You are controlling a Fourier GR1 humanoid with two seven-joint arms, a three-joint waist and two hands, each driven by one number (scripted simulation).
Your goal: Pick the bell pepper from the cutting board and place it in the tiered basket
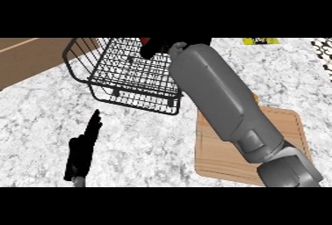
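You are at the placing step. Your right hand (154,47) reaches over the wire basket (103,90), fingers curled around something red at the far rim, most likely the bell pepper (146,40), though little of it shows. The cutting board (288,132) near your forearm shows no pepper. Your left hand (84,147) is held above the counter (149,145), fingers straight and together. Next, judge whether the pepper sits over the basket's floor, then let the fingers part.
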